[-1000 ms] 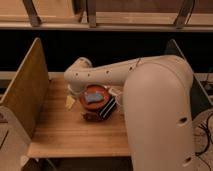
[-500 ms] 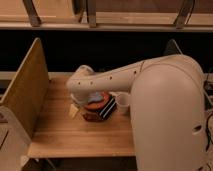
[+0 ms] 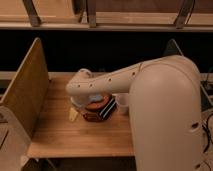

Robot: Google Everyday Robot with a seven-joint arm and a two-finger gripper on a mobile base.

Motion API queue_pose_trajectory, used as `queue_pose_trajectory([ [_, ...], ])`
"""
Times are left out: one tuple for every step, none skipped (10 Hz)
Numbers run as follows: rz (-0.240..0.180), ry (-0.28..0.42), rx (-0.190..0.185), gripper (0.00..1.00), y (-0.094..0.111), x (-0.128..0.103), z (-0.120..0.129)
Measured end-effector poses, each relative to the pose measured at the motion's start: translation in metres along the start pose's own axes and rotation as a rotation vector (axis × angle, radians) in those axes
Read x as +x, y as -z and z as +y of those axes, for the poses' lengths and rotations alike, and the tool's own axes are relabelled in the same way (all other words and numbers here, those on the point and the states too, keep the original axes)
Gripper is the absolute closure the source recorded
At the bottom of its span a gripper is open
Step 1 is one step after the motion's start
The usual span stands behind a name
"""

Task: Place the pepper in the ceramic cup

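Note:
My arm reaches leftward across the wooden table [image 3: 55, 135]. My gripper [image 3: 78, 106] hangs below the wrist, low over the table at the left edge of the round red-brown bowl [image 3: 95, 113]. It stands open, and I see nothing held in it. The arm covers most of the gripper. The pepper is hidden under the arm, so I cannot make it out. A small off-white ceramic cup [image 3: 121, 102] peeks out to the right of the black striped block [image 3: 109, 108], close against my arm.
A tall wooden panel [image 3: 27, 92] walls the table's left side, and a dark panel [image 3: 172, 49] rises at the right. A small pale finger of my gripper shows left of the bowl. My bulky white arm housing [image 3: 167, 120] fills the right side.
The arm has swung lower and nearer the camera. The wrist came down over the bowl, so the gripper now covers the bowl's top left, which showed a second ago.

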Motion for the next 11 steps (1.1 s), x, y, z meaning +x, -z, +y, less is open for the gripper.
queue_pose_trajectory([
  [0.006,0.008,-0.005,0.2,-0.002,-0.004,0.0],
  [0.022,0.026,-0.021,0.2,-0.008,-0.011,0.007],
  [0.039,0.036,-0.039,0.2,-0.015,-0.015,0.016],
  [0.06,0.035,-0.056,0.2,-0.022,-0.013,0.022],
  [0.078,0.025,-0.063,0.2,-0.026,-0.007,0.023],
  [0.09,-0.001,-0.077,0.2,-0.031,-0.001,0.024],
  [0.094,-0.01,-0.089,0.2,-0.035,0.001,0.027],
  [0.1,-0.023,-0.111,0.2,-0.043,0.004,0.032],
  [0.105,-0.037,-0.132,0.2,-0.052,0.007,0.035],
  [0.109,-0.048,-0.153,0.2,-0.06,0.01,0.036],
  [0.116,-0.058,-0.167,0.2,-0.068,0.012,0.034],
])
